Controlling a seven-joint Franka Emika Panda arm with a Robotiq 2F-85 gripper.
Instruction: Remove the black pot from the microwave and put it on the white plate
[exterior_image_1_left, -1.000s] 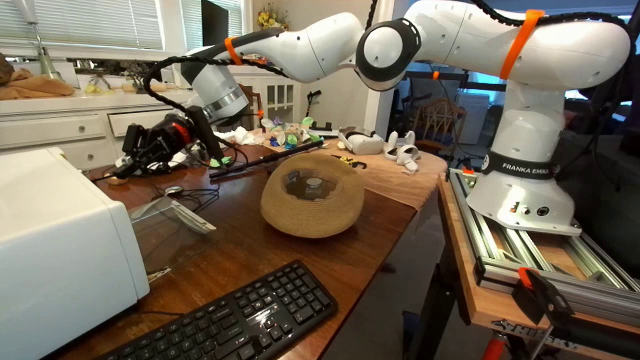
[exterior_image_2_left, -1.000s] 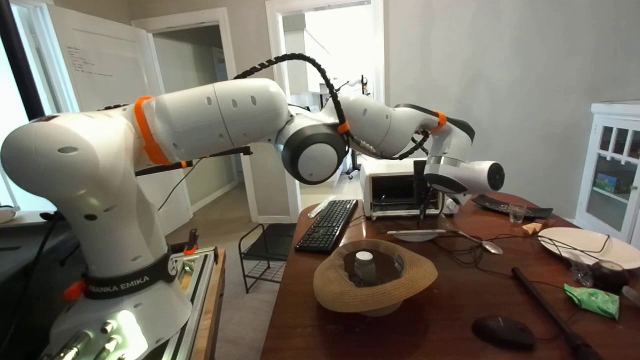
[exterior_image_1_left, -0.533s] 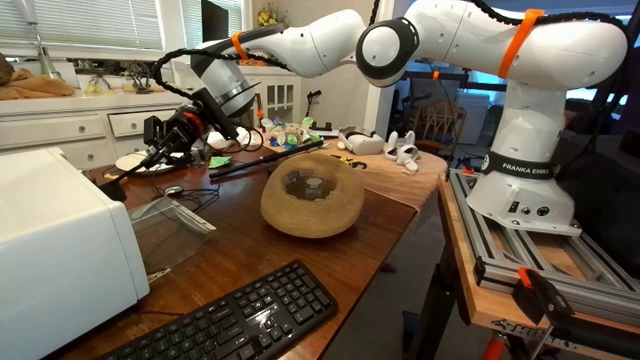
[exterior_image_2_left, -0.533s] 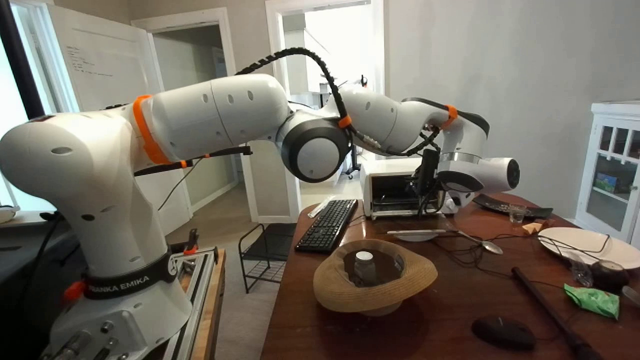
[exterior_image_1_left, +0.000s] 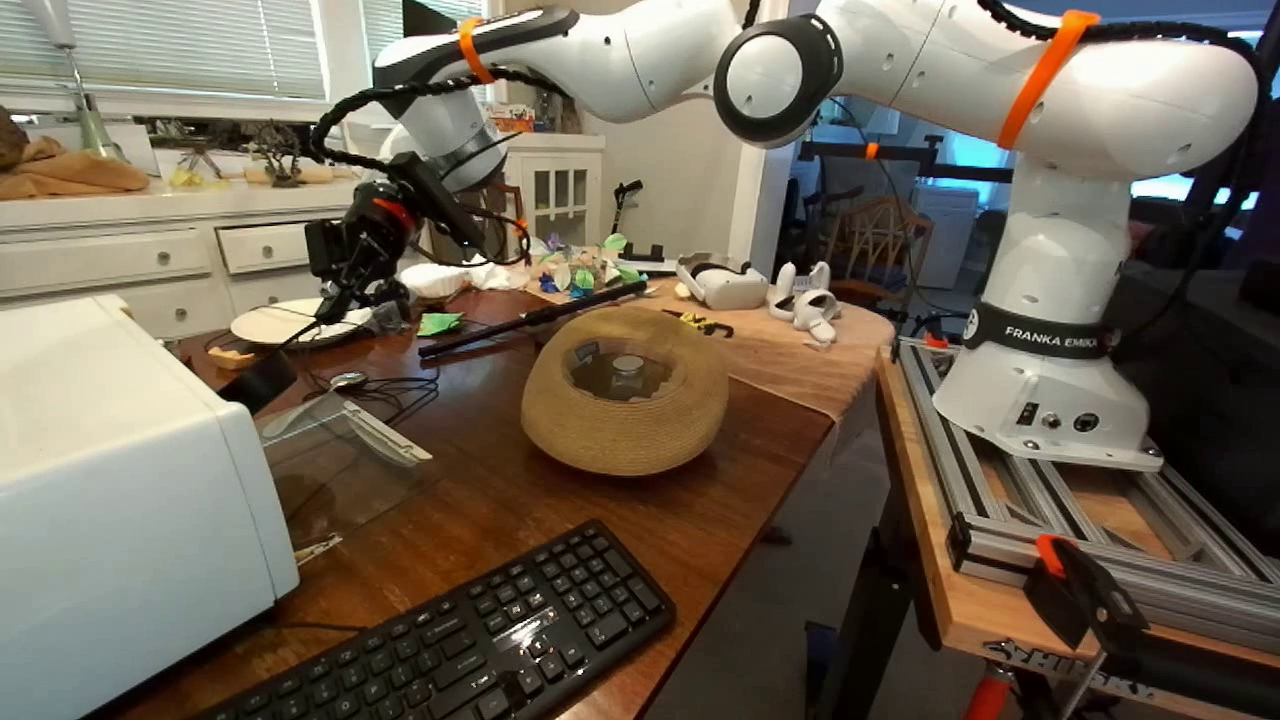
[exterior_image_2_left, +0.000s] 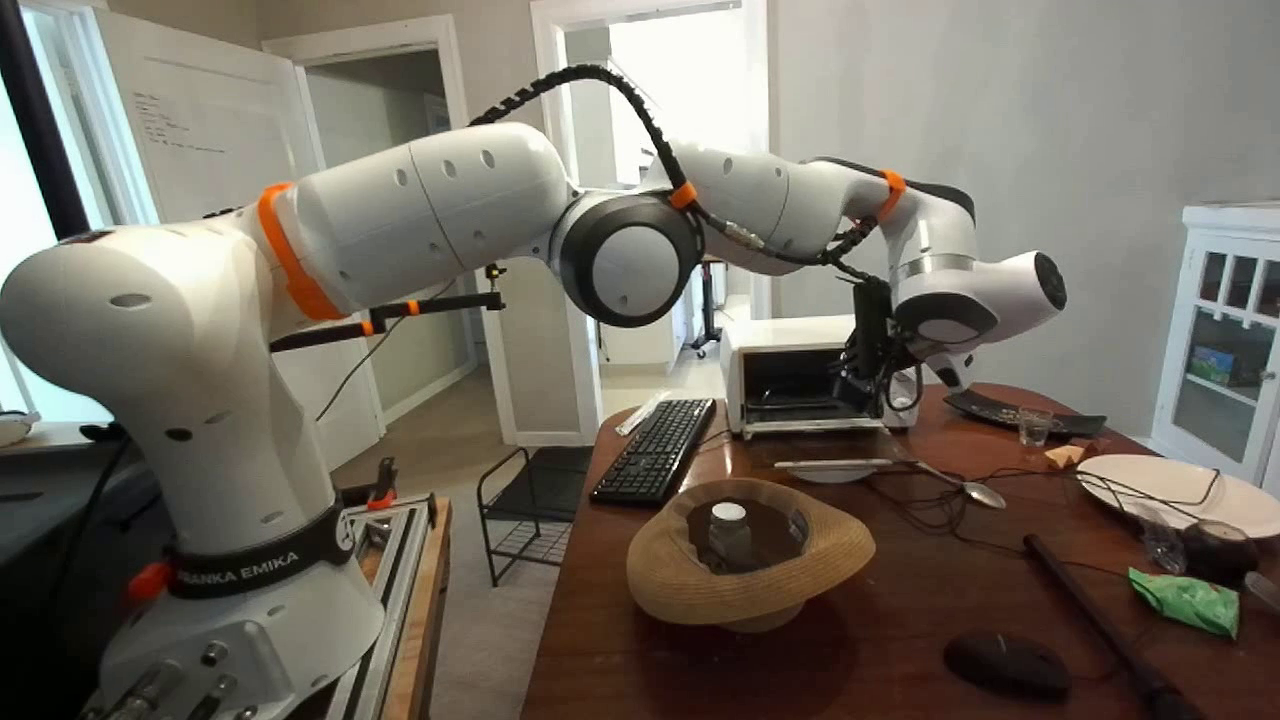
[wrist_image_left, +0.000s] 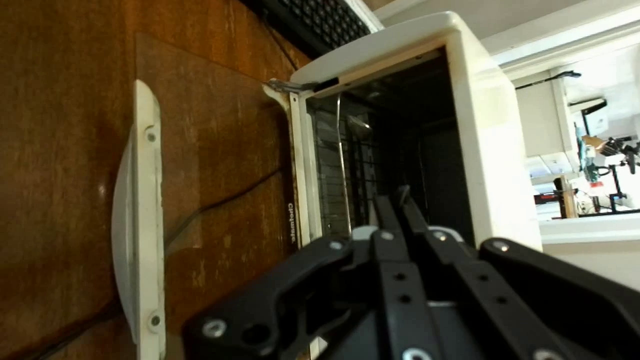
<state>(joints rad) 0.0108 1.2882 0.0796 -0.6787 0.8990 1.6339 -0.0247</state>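
Observation:
The black pot hangs by its thin handle at the open front of the white microwave, partly hidden by the microwave's edge in that exterior view. My gripper is shut on the handle, with the pot below and ahead of the fingertips. In the wrist view, the fingers are nearly together before the dark interior; the pot cannot be told apart from the dark there. The white plate lies on the table beyond the gripper; it also shows in an exterior view at the right.
The microwave's glass door is folded down over the table, its handle bar in front. A straw hat with a bottle in it, a keyboard, a spoon, cables and a black stick lie around.
My gripper has drawn back from the microwave and risen. The pot has come out into view from behind the microwave's edge, moving with the gripper.

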